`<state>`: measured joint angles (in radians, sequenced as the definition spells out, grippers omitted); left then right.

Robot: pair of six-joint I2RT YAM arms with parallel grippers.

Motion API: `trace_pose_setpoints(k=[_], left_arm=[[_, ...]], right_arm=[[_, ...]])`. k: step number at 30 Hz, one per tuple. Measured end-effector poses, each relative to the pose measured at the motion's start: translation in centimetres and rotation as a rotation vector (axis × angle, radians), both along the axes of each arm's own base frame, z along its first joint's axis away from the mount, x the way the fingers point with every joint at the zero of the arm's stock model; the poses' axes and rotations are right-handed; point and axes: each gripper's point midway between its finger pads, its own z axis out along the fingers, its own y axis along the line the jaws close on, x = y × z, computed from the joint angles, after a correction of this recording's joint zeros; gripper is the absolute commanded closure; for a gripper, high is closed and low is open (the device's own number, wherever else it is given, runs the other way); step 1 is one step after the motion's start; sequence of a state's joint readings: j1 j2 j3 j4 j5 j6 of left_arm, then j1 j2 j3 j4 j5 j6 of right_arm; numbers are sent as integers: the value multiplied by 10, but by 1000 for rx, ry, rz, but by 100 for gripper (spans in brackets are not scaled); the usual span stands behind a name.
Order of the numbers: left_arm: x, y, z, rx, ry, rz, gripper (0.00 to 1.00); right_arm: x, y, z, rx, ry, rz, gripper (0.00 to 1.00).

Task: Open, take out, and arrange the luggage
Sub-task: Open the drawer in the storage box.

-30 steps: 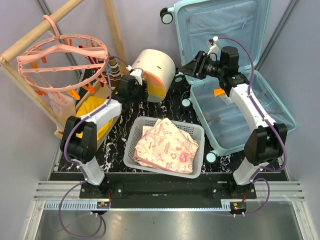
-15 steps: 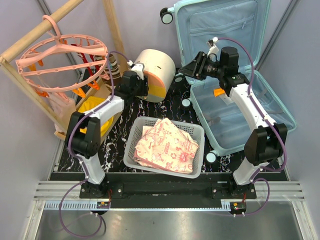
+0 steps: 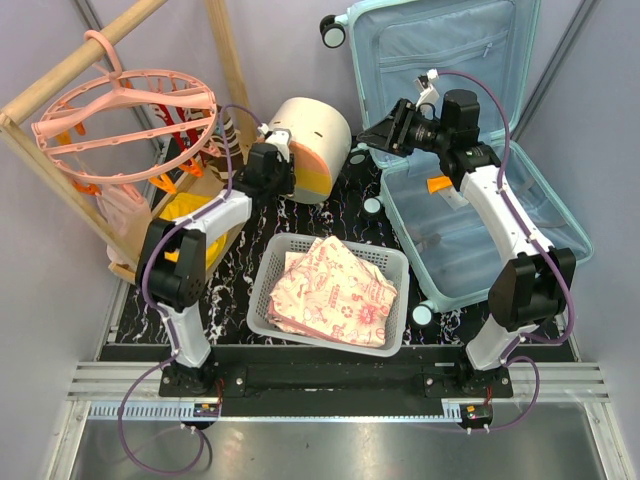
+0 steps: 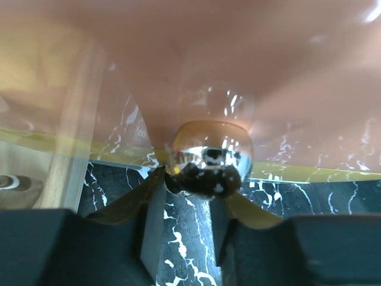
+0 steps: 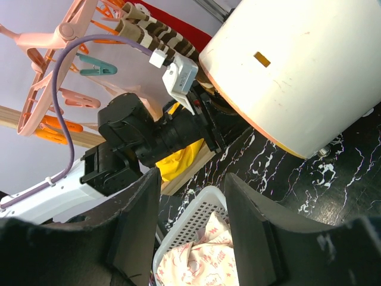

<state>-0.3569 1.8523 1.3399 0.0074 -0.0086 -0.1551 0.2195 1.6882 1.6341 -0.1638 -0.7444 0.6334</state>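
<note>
Mint-blue hard shell: the luggage (image 3: 450, 255) lies open at the far right of the desk (image 3: 232, 290), its base flat. The lid stands up behind it, the zip pocket of its light blue lining facing out.
Wheels: black-and-white wheels (image 3: 422, 314), one at the lid's top left corner and two along the base's left edge.
Right fingers: the right gripper (image 3: 372, 140) hangs over the left rim of the luggage, pointing left toward the cream-and-orange drawer box (image 3: 315, 135). Its fingers stand apart with nothing between them.
Left fingers: the left gripper (image 4: 186, 199) is at the front of the drawer box. A narrow gap shows between the fingers (image 4: 153, 205), and a shiny rounded knob (image 4: 209, 159) sits at their tips. Whether they press on it cannot be told.
Basket: a white perforated basket (image 3: 262, 280) at the near middle, between the arms, holds folded floral cloth (image 3: 335, 290).
Hanger: a pink round peg hanger (image 5: 66, 30) hangs on a wooden rack (image 3: 60, 75) at the far left, with a brown-striped sock (image 5: 152, 33) clipped to it.
Writing: a small orange patch (image 5: 262, 58) on the box's cream shell, too small to read.
</note>
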Motion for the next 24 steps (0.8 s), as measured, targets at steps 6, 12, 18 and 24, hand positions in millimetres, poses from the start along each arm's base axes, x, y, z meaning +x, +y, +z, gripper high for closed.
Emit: trace_pose_setpoints(k=[6,12,18,24], left_arm=[[2,2,-3,6,3,10,89],[0,5,-3,9,-6,23,93],[-22,10,-1,16,-10,25,94],[-43,16,-1,34,-10,32,94]], right_arm=[[0,0,0,0,1,-1,44],[0,-1,-1,-1,3,-3,44],[0,-1,-1,-2,5,-3,44],[0,-1,-5,-3,13,-3,44]])
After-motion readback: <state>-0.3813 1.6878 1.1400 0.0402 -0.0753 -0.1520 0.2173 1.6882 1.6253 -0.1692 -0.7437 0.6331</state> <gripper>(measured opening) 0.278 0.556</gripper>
